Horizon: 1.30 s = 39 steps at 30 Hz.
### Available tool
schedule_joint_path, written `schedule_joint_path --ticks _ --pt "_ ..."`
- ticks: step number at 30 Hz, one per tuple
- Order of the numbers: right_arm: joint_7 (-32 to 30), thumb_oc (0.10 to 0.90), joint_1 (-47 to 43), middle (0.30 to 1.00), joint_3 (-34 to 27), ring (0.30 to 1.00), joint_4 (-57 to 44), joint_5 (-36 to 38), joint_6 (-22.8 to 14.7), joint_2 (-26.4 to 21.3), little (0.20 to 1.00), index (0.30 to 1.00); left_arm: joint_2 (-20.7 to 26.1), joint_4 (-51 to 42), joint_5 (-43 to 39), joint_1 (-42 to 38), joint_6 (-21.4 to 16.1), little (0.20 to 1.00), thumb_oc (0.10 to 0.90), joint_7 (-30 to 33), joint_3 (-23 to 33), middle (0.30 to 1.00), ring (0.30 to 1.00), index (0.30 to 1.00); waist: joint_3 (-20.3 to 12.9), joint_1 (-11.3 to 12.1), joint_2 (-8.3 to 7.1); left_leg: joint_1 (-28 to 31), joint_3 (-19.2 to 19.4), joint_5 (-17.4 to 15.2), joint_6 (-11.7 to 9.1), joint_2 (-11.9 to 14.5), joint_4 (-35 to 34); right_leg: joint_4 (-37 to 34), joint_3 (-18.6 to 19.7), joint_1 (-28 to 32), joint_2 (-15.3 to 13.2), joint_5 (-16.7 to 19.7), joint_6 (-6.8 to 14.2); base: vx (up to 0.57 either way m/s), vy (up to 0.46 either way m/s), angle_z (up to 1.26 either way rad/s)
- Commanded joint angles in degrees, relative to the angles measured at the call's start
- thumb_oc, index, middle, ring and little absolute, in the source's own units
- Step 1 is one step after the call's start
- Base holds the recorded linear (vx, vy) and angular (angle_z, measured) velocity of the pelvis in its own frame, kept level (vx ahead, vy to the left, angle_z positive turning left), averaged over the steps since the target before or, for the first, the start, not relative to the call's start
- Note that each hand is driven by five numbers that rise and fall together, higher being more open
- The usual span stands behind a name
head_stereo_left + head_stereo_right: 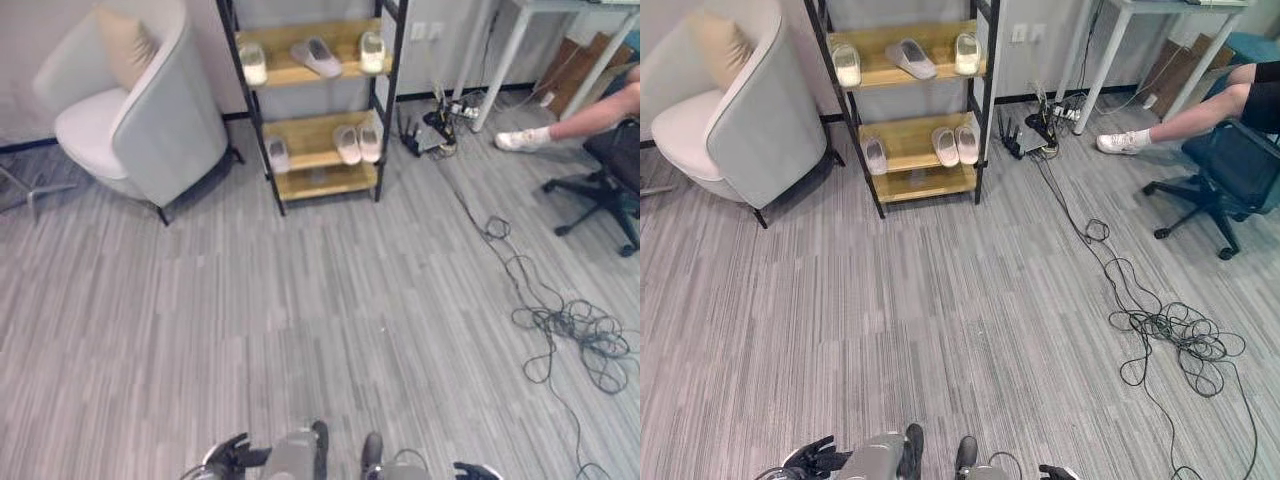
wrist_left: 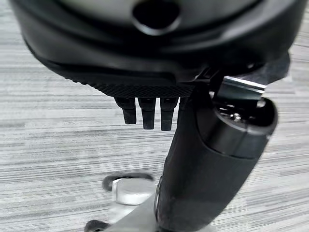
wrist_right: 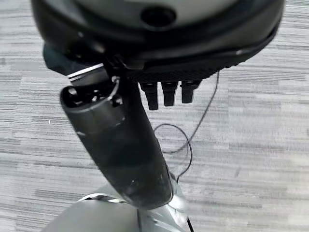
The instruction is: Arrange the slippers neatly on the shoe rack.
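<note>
Bright, even indoor light from overhead, no hard beams. The grey floor (image 1: 330, 300) is lit the same near to far, with no glare patches. A soft dark shadow lies under the armchair (image 1: 150, 130) at far left. On the shoe rack (image 1: 318, 110) the lower shelf sits in the shade of the upper one. There is a faint shadow under the office chair (image 1: 1225, 190) at far right. In the wrist views the left hand (image 2: 212, 159) and right hand (image 3: 120, 150) read very dark with small sheen spots on the thumbs, and the floor behind them is well lit.
</note>
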Motion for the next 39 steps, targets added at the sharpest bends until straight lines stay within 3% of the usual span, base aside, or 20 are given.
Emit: schedule_joint_path --ticks 1,3,6,8,9,10,12,14,15,16,18,20,23,25,29,31,33,35,36,39 --pt "-1.04 0.8 0.88 0.9 -1.82 0.9 -0.07 1.23 -0.73 -3.51 0.9 0.9 -1.3 2.3 1.68 3.42 -0.44 0.9 0.8 -0.46 -1.02 0.9 0.9 0.9 -3.66 3.11 1.15 -2.21 -1.34 3.54 0.94 0.09 -12.06 0.43 3.01 6.8 -0.71 -5.13 6.78 0.38 0.163 0.12" --pt "-0.86 0.8 1.5 0.9 -2.57 0.9 0.62 1.3 -0.74 -3.2 0.9 0.9 -1.27 4.03 2.44 4.07 0.27 0.9 0.8 -1.05 0.07 0.9 0.9 0.9 -4.84 3.79 1.02 -0.89 -1.84 4.72 1.15 -0.2 -17.85 -0.3 3.37 9.0 -0.84 -5.98 7.91 0.42 0.201 0.03" --pt "-0.76 0.8 2.88 0.9 -3.88 0.9 1.22 1.4 -0.15 -2.51 0.9 0.9 -0.53 4.38 4.29 5.12 0.43 0.9 0.8 -0.36 1.12 0.9 0.9 0.9 -7.09 3.86 -0.36 0.04 -1.63 4.84 2.79 -1.97 -15.77 1.13 4.31 10.28 -2.98 -6.19 9.27 0.43 0.239 -0.33" --pt "-0.4 0.8 3.46 0.9 -4.33 0.9 0.85 1.57 0.08 -1.77 0.9 0.9 -0.13 4.04 4.75 4.61 0.42 0.9 0.8 -0.16 1.17 0.9 0.9 0.9 -7.85 3.9 -1.35 1.15 -1.25 2.83 4.33 -3.41 -14.53 4.9 5.49 9.55 -5.14 -4.47 10.67 0.37 0.288 -0.26" --pt "-0.21 0.8 3.25 0.9 -4.03 0.9 0.51 1.43 0.23 -1.42 0.9 0.9 0.06 3.61 5.0 4.14 0.35 0.9 0.8 0.12 0.87 0.9 0.9 0.9 -8.21 4.01 -1.74 1.78 -0.98 1.82 5.31 -4.26 -14.19 8.04 6.2 8.21 -6.12 -1.98 11.68 0.4 0.413 -0.32" --pt "-0.16 0.8 2.27 0.9 -2.91 0.9 -0.51 0.3 0.59 -1.33 0.9 0.9 0.18 2.48 5.44 2.79 0.27 0.9 0.8 0.7 -0.24 0.9 0.9 0.9 -8.01 3.67 -2.03 3.85 -0.83 -0.18 7.42 -6.21 -13.88 17.15 6.92 4.35 -9.17 6.73 13.53 0.35 0.439 -0.26" --pt "-0.41 0.8 0.96 0.9 -1.97 0.9 -1.69 -0.05 0.59 -1.41 0.9 0.9 0.5 0.42 9.05 0.82 -0.06 0.9 0.8 2.5 -3.98 0.9 0.9 0.9 -6.9 2.28 -0.88 7.77 -1.22 -2.14 9.59 -7.77 -14.24 25.97 7.54 0.58 -10.93 13.4 12.87 0.33 0.43 -0.38" --pt "-0.83 0.8 0.24 0.9 -1.5 0.9 -3.06 0.31 -0.03 -1.19 0.9 0.9 1.02 -1.49 10.0 -0.67 -0.46 0.9 0.8 2.95 -6.08 0.9 0.9 0.9 -5.72 0.75 1.07 12.11 -2.29 -3.62 10.6 -7.72 -15.83 33.35 7.53 -4.49 -10.25 12.86 11.41 0.26 0.3 -0.03" --pt "-0.83 0.8 0.23 0.9 -1.5 0.9 -3.06 0.31 -0.03 -1.19 0.9 0.9 1.02 -1.49 10.0 -0.67 -0.46 0.9 0.8 2.95 -6.07 0.9 0.9 0.9 -5.66 0.77 1.02 12.16 -2.26 -3.61 10.62 -7.78 -15.85 33.47 7.58 -4.51 -10.31 12.78 11.42 0.34 0.235 0.04" --pt "-0.88 0.8 0.32 0.9 -0.78 0.9 -3.15 -0.23 -0.5 -1.13 0.9 0.9 1.05 -2.6 8.15 -1.55 -0.58 0.9 0.8 2.41 -5.74 0.9 0.9 0.9 -4.97 -0.73 2.29 15.23 -3.36 -4.93 10.6 -7.59 -16.47 33.15 6.09 -8.56 -8.09 8.04 10.14 0.23 0.113 0.0" --pt "-0.82 0.8 0.19 0.9 0.1 0.9 -3.04 -1.2 -0.49 -1.21 0.9 0.9 0.61 -3.14 6.52 -2.11 -0.71 0.9 0.8 1.85 -5.32 0.9 0.9 0.9 -4.43 -2.0 3.04 18.02 -4.47 -6.64 10.29 -7.58 -16.8 28.84 3.81 -11.2 -6.24 4.76 9.51 0.39 0.096 0.1" --pt "-0.96 0.8 0.37 0.9 0.22 0.9 -3.08 -1.62 -0.51 -1.25 0.9 0.9 -0.18 -2.85 6.85 -2.39 -0.91 0.9 0.8 1.8 -6.35 0.9 0.9 0.9 -3.72 -3.32 2.72 20.91 -6.08 -8.68 9.92 -8.13 -16.78 22.76 3.87 -13.45 -4.43 4.26 9.73 0.43 0.003 0.11" --pt "-0.92 0.8 0.86 0.9 -0.72 0.9 -2.58 -0.35 -0.43 -1.21 0.9 0.9 -1.13 -1.6 7.67 -2.61 -0.87 0.9 0.8 1.69 -7.2 0.9 0.9 0.9 -3.26 -5.84 1.65 25.4 -8.84 -11.51 9.03 -9.17 -17.13 8.97 7.56 -16.21 -1.17 8.14 11.61 0.44 -0.084 0.3" --pt "-0.95 0.8 1.1 0.9 -1.39 0.9 -2.23 -0.26 -0.16 -1.27 0.9 0.9 -1.63 -0.07 8.45 -2.33 -0.73 0.9 0.8 1.37 -7.22 0.9 0.9 0.9 -3.41 -6.8 1.6 27.46 -10.09 -12.64 8.26 -9.16 -17.11 3.48 8.02 -17.52 -0.84 10.4 12.32 0.44 -0.109 0.61" --pt "-0.45 0.8 2.15 0.9 -2.22 0.9 -1.55 -0.15 0.05 -1.7 0.9 0.9 -1.9 2.28 10.92 -0.58 -0.17 0.9 0.8 0.71 -7.14 0.9 0.9 0.9 -5.2 -7.37 1.55 29.32 -11.82 -13.63 7.25 -9.05 -15.82 2.26 8.05 -16.1 -0.97 11.76 11.28 0.35 -0.155 0.56" --pt "-0.29 0.8 2.42 0.9 -2.59 0.9 -1.24 -0.23 0.0 -2.22 0.9 0.9 -2.09 3.06 11.35 0.77 0.09 0.9 0.8 0.62 -6.45 0.9 0.9 0.9 -6.36 -7.1 2.35 30.35 -12.44 -12.98 6.18 -7.72 -14.48 4.02 7.99 -15.07 -0.11 11.07 10.22 0.39 -0.238 0.28" --pt "-0.06 0.8 2.26 0.9 -3.1 0.9 -1.17 0.41 0.0 -2.85 0.9 0.9 -2.02 3.37 11.0 1.59 0.27 0.9 0.8 0.5 -5.99 0.9 0.9 0.9 -6.97 -6.74 3.2 28.92 -12.08 -9.51 3.6 -6.47 -9.26 5.14 7.32 -13.26 0.85 9.52 8.96 0.33 -0.227 0.03" --pt "-0.28 0.8 1.4 0.9 -3.13 0.9 -1.47 1.26 -0.42 -3.22 0.9 0.9 -2.03 3.26 10.7 1.57 0.44 0.9 0.8 0.72 -5.95 0.9 0.9 0.9 -6.85 -6.68 2.99 22.55 -10.0 -2.6 0.06 -4.23 4.17 4.95 7.24 -9.88 1.08 7.38 7.03 0.24 -0.26 -0.06" --pt "-0.54 0.8 0.85 0.9 -3.19 0.9 -1.89 2.01 -0.56 -3.38 0.9 0.9 -1.9 2.78 10.2 1.06 0.65 0.9 0.8 0.91 -6.22 0.9 0.9 0.9 -6.29 -6.69 2.44 19.13 -7.78 1.37 -0.86 -1.4 12.04 4.83 6.8 -8.37 0.96 6.22 5.55 0.23 -0.329 0.09" --pt "-2.0 0.8 -0.68 0.9 -2.17 0.9 -3.2 2.37 -0.8 -4.21 0.9 0.9 -1.98 1.24 9.11 -0.16 0.83 0.9 0.8 2.05 -6.96 0.9 0.9 0.9 -4.97 -4.87 0.23 11.41 -2.14 1.0 1.48 2.55 21.72 3.7 6.97 -3.92 1.0 3.73 3.17 0.25 -0.274 0.03"
